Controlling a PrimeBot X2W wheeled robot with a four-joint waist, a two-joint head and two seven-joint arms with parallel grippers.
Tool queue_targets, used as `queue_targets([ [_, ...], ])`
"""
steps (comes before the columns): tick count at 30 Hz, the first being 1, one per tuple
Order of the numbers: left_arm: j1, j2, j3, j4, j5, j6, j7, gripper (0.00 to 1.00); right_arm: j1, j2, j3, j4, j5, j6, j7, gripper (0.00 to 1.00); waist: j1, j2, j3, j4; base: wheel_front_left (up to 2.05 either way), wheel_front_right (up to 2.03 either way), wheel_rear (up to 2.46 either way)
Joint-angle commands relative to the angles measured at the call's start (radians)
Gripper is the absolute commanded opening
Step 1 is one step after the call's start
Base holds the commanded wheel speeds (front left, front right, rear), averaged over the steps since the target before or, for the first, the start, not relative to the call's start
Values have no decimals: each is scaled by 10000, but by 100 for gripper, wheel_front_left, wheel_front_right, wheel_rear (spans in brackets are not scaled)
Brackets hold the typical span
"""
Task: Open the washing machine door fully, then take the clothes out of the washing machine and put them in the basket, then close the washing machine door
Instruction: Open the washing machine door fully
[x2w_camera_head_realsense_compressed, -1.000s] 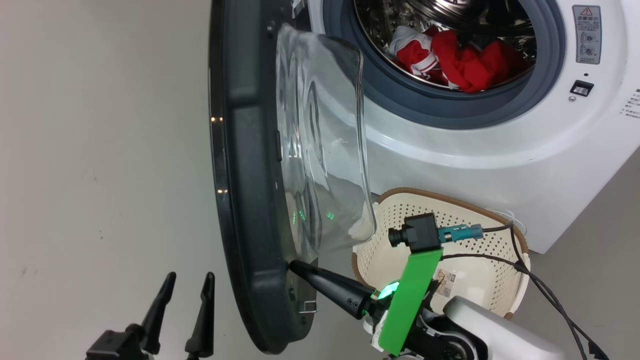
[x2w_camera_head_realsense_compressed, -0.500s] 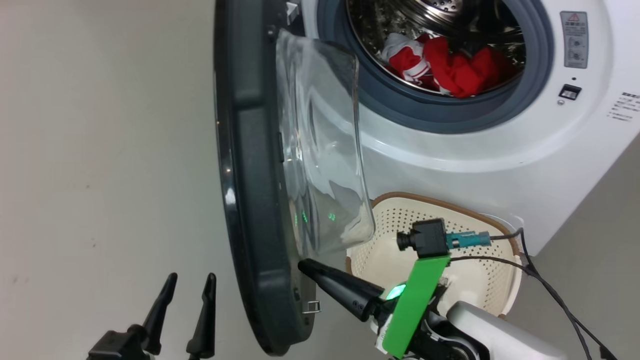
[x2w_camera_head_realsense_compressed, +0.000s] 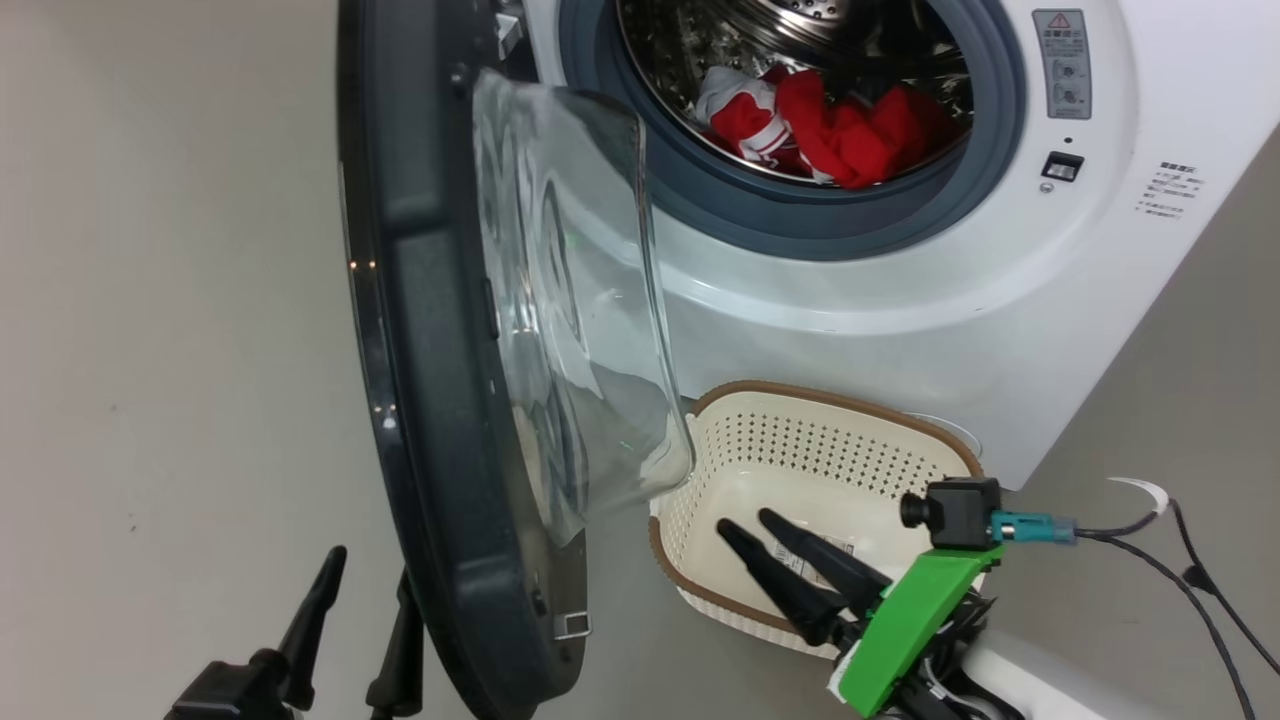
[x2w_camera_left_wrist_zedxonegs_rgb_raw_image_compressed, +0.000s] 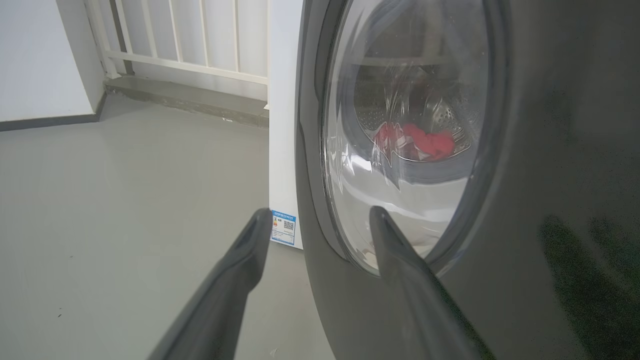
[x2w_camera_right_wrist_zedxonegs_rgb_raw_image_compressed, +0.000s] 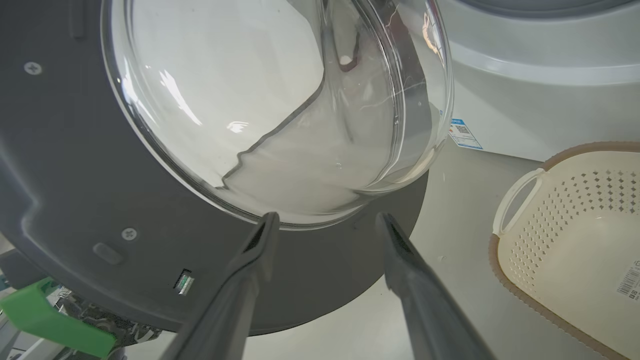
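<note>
The washing machine (x2w_camera_head_realsense_compressed: 900, 300) stands with its round opening uncovered. The washing machine door (x2w_camera_head_realsense_compressed: 430, 330) is swung out to the left, nearly edge-on, its glass bowl (x2w_camera_head_realsense_compressed: 570, 300) facing the drum. Red and white clothes (x2w_camera_head_realsense_compressed: 820, 120) lie inside the steel drum and show through the glass (x2w_camera_left_wrist_zedxonegs_rgb_raw_image_compressed: 415, 142) in the left wrist view. The cream basket (x2w_camera_head_realsense_compressed: 830, 440) sits on the floor below the opening. My right gripper (x2w_camera_head_realsense_compressed: 744, 518) is open over the basket, clear of the door's inner face (x2w_camera_right_wrist_zedxonegs_rgb_raw_image_compressed: 75, 165). My left gripper (x2w_camera_head_realsense_compressed: 372, 565) is open at the door's outer side (x2w_camera_left_wrist_zedxonegs_rgb_raw_image_compressed: 550, 200), holding nothing.
Bare grey floor (x2w_camera_head_realsense_compressed: 170, 350) stretches left of the door. A white railing (x2w_camera_left_wrist_zedxonegs_rgb_raw_image_compressed: 200, 45) and a wall stand beyond the machine's side. A blue label (x2w_camera_left_wrist_zedxonegs_rgb_raw_image_compressed: 283, 227) marks the machine's lower corner. Black cables (x2w_camera_head_realsense_compressed: 1180, 580) trail at the lower right.
My right gripper has opened and drawn back from the door's lower inner edge to above the basket. The head camera has shifted, so the whole picture sits further left.
</note>
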Motion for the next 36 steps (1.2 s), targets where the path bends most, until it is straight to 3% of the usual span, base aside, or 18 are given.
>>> queue_targets([
  [1,-61,108,406,-194,72,-56,-122,100,164,-37,76,125,-299,67,-367,100,0,0,-25,-130,0,0,0],
  [6,-45,108,485,-181,80,-56,-122,100,168,-50,-296,1248,-1560,67,-720,100,0,0,-42,-293,0,0,0],
  [10,-48,108,566,-176,82,-56,-122,100,412,333,-2019,1650,-3608,67,-734,100,0,0,-43,-406,0,0,0],
  [13,-58,108,594,-158,94,-56,-122,100,911,790,-3502,1553,-5189,67,-736,100,0,0,-57,-439,0,0,0],
  [14,-58,108,594,-158,94,-56,-122,100,911,790,-3502,1553,-5189,67,-736,100,0,0,-57,-439,0,0,0],
  [23,-93,108,665,-157,129,-56,-122,100,2224,2008,-6557,273,-9455,67,-738,100,0,0,-95,-477,0,0,0],
  [30,-99,108,685,-183,125,-56,-122,100,3093,2673,-7805,-966,-11300,67,-739,100,0,0,-101,-475,0,0,0],
  [36,-97,108,688,-185,104,-56,-122,100,3783,2869,-8258,-1022,-11797,67,-739,100,0,0,-104,-441,0,0,0],
])
